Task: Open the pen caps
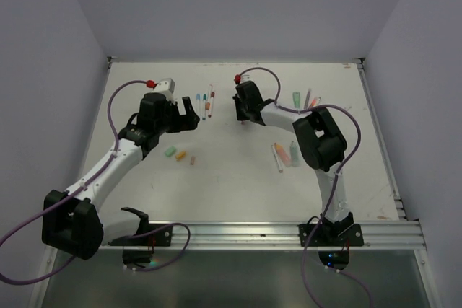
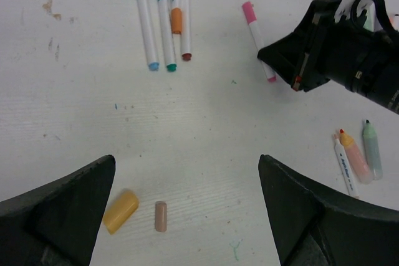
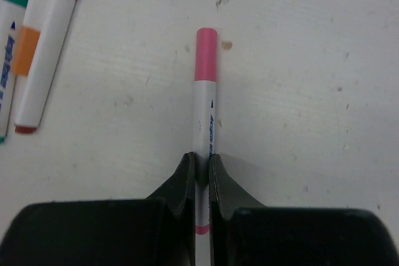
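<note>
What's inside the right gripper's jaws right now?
The pink pen, its white barrel pinched by the right gripper. Its pink cap sticks out ahead, still on. The gripper hides the barrel's gripped sides; whether it rests on the table is unclear.

A: Where does the top view sit?
B: High up behind the near edge of the counter point(image 1: 238, 178), facing down over all of it from far off.
A: And the left wrist?
B: Low, tilted forward between its own jaws, catching the pink pen point(image 2: 257, 38) and the right arm point(image 2: 343, 54).
A: The right wrist?
B: Very close, looking down past its jaws onto that same pink pen point(image 3: 205, 85). The row of pens point(image 3: 37, 48) at its left edge shows in all three.
</note>
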Controlling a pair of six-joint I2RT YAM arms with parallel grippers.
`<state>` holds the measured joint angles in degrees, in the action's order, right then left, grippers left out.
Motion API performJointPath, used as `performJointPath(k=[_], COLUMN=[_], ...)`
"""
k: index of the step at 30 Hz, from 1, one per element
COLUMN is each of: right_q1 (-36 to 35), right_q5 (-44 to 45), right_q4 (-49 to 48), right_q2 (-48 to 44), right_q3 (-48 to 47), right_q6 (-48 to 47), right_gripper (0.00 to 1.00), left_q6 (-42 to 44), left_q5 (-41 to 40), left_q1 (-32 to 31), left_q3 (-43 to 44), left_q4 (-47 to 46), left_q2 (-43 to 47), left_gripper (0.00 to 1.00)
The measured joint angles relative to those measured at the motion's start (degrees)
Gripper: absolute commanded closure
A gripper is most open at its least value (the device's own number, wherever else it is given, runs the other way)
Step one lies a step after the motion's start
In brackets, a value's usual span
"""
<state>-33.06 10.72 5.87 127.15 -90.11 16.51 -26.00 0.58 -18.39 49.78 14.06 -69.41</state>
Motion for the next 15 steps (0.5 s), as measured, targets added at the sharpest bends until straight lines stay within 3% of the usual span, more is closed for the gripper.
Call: performJointPath(k=[8, 15], right_q1=[0.1, -2.1], right_q5=[-9.7, -18.3], right_q4=[-5.1, -10.8], right_q2=[-17.5, -31.2], right_q3=[25.2, 38.5], right_q6=[0.5, 2.2], right_gripper=[1.00, 1.00], left_q6=[-4.5, -10.7], left_q5=[8.9, 17.1], left_q1=[0.0, -0.2], left_q3=[-1.9, -2.8], left_q4=[-6.1, -14.5], left_q2=[-0.1, -2.8], left_gripper=[0.00, 0.01])
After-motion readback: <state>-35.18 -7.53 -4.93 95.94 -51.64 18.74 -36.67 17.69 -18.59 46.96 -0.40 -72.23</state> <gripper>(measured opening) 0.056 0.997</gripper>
